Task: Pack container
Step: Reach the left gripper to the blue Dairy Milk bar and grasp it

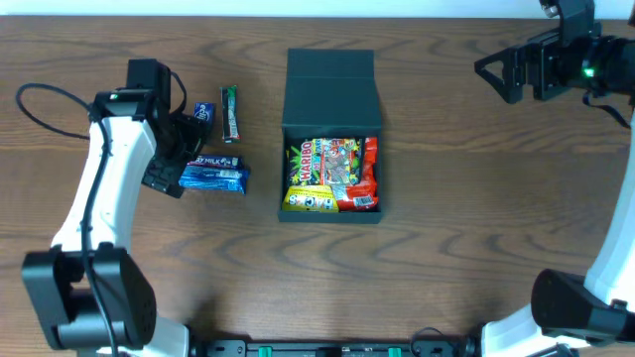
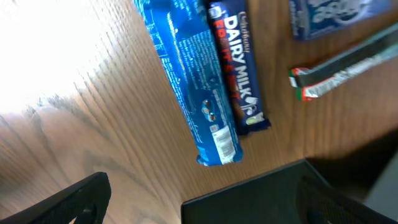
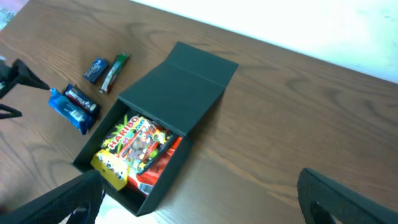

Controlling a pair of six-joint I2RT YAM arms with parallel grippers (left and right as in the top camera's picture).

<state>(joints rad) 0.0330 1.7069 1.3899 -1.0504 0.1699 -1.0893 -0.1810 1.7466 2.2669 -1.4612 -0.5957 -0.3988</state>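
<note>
The dark teal container stands open at the table's centre with its flap lid laid back. It holds a Haribo packet, a red packet and a yellow packet. It also shows in the right wrist view. A dark corner at the bottom of the left wrist view looks like the container. My left gripper is open and empty by the loose snacks; its fingers frame bare table and that dark corner. My right gripper is open and empty, high at the far right.
Left of the container lie a blue packet, a Dairy Milk bar, a thin green and red stick and a small blue packet.
</note>
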